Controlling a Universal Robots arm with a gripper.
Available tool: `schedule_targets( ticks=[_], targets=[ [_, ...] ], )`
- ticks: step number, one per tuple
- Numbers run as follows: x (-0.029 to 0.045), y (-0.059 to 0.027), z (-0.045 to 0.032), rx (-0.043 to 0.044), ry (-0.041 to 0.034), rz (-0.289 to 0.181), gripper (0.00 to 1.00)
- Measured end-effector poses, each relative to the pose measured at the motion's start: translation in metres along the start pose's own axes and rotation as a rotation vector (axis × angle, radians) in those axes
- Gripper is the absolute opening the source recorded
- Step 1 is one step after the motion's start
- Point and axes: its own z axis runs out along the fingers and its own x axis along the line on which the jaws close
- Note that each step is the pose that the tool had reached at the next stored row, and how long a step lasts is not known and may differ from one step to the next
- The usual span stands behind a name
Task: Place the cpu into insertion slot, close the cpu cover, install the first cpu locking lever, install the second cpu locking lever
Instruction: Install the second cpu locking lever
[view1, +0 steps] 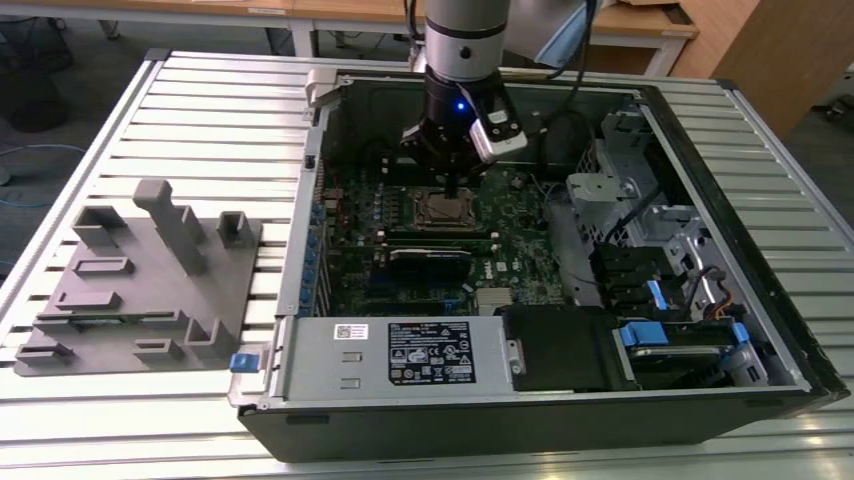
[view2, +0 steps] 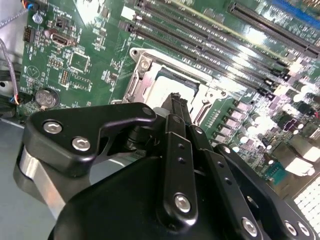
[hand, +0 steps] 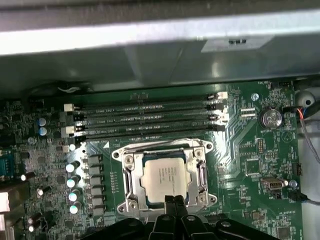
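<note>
Black linkage of our end effector (view2: 175, 107) sits closest to the lens in the second wrist view, its two fingers pressed together into one narrow tip with nothing between them. That tip hangs just over the near edge of the insertion slot (view2: 141, 75). We see the cpu (view2: 167, 90) lying flat in the slot, its pale metal top showing through the square window of the cpu cover (view2: 150, 60), which lies down over it. Long black memory slots (view2: 210, 37) run beside the socket on the green motherboard (view2: 80, 35).

Moving to the first wrist view, we find the same closed tip (hand: 173, 201) at the socket's edge, over the rim of the cpu (hand: 164, 176). The cover (hand: 131, 172) frames the chip on all sides. A coin battery (hand: 270, 117) sits well apart on the board.

From the exterior view, we see the arm (view1: 461, 40) reaching down into the open computer case (view1: 747, 300), the end effector (view1: 451, 190) poised just above the socket (view1: 447, 210). The case rests on a slatted desk (view1: 214, 110) beside a grey fixture block (view1: 140, 280).
</note>
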Motion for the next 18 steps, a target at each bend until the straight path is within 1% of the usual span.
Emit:
schedule_targets(
  ticks=[18],
  targets=[
    [-0.0029, -0.0276, 0.0011, 0.0001, 0.0, 0.0, 0.11]
  ],
)
